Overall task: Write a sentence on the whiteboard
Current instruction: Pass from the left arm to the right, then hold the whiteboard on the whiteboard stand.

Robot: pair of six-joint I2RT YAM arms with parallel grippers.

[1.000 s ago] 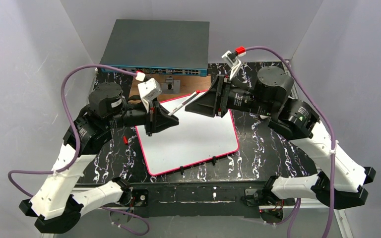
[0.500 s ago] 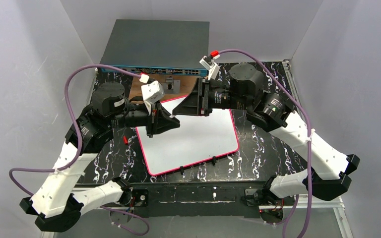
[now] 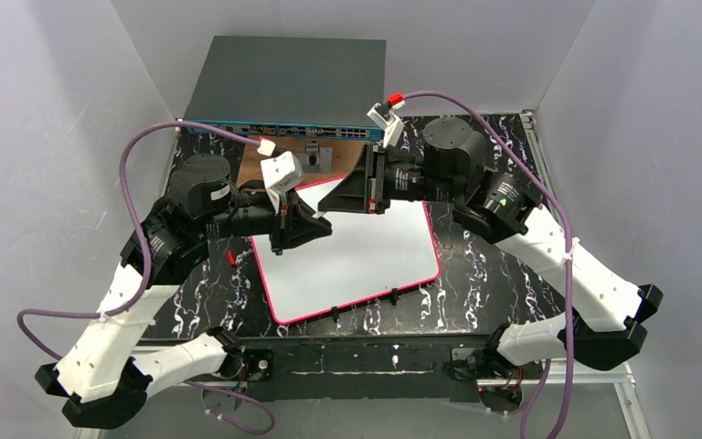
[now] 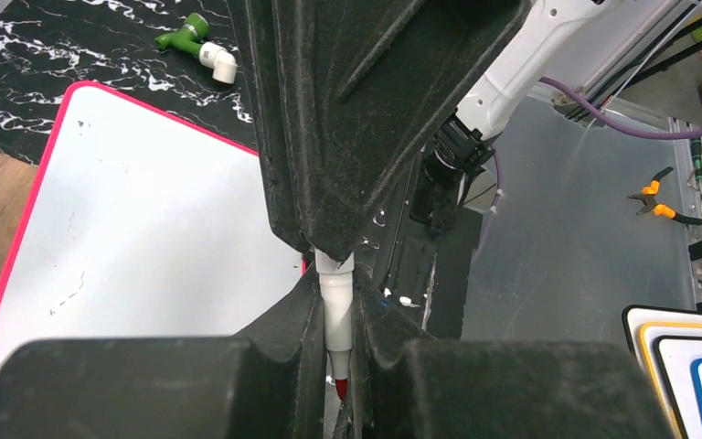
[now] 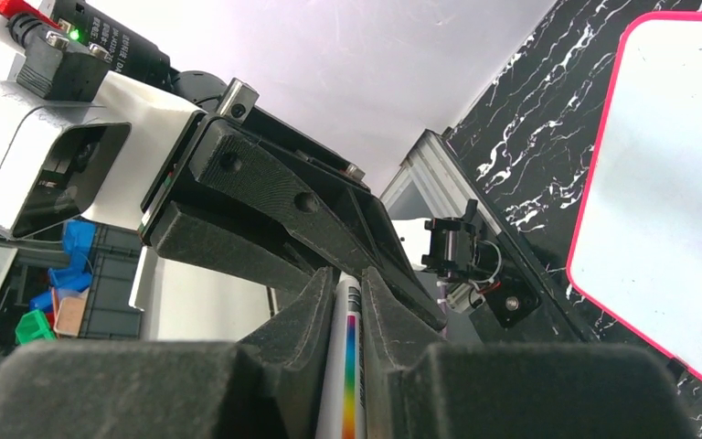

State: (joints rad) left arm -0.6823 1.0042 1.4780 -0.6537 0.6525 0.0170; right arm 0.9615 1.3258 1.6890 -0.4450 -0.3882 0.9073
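Note:
The whiteboard lies flat on the black marbled table, white with a pink-red rim; no red writing shows on it. It also shows in the left wrist view and the right wrist view. A white marker with a bare red tip is held by both grippers above the board's far left corner. My left gripper is shut on its tip end. My right gripper is shut on its rainbow-striped barrel, nose to nose with the left.
A grey network switch stands at the back, with a brown wooden board in front of it. Black clips sit on the whiteboard's near edge. A small red piece lies left of the board. A green and white fitting lies right of the board.
My right arm has swung left to the marker, which the left gripper already held, and the right gripper has shut on its barrel. Over the last half second the right gripper closed.

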